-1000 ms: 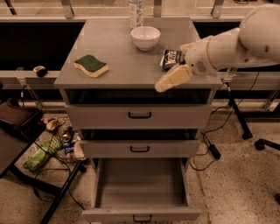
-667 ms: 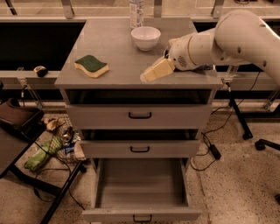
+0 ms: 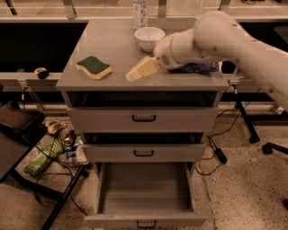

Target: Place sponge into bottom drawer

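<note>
Gripper [image 3: 132,74], moved across the cabinet top [image 3: 112,40] toward the sponge [image 3: 93,67], fingers open, holding nothing; sponge lay ungrasped just beyond the fingertips, bottom drawer [image 3: 144,220] open below them.

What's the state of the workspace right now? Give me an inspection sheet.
Surface: grey cabinet top, carrying the sponge, bowl, bottle and bag.
Job's things: sponge lies flat on the top's left part, not held; bottom drawer pulled open, nothing seen inside.
Clutter: white bowl and bottle at the back; dark blue bag partly behind the arm.
Grippers: gripper above the top, right of the sponge, apart from it.
Cables: black cable on the floor, right of the cabinet.
Surroundings: green litter on the floor at left.
</note>
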Available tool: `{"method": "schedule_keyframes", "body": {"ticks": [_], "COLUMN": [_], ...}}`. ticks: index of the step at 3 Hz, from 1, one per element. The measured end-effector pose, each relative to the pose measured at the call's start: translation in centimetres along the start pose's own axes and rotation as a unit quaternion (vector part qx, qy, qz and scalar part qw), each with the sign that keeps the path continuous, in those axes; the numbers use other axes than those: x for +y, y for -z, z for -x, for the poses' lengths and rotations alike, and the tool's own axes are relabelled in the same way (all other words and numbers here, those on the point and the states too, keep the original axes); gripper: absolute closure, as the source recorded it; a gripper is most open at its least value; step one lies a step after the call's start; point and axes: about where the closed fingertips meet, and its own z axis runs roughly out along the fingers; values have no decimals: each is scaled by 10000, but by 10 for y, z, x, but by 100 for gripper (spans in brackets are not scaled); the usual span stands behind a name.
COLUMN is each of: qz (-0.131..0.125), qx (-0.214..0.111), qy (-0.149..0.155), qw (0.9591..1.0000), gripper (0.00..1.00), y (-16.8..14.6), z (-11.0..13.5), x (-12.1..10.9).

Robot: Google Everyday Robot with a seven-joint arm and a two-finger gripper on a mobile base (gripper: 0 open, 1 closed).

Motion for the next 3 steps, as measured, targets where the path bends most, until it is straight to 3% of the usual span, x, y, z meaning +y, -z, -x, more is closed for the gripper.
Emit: {"method": "schedule_keyframes", "body": {"ticks": [1,2,3], "qz": [157,268,381], "qx": [-158,-265,-335], "qy": [-166,-287,-497], "qw": [9996,9989,9975], "gripper": [0,0,0], "y": [-62,-88,-116], "z": [35,49,48], "x": [18,31,44]}}
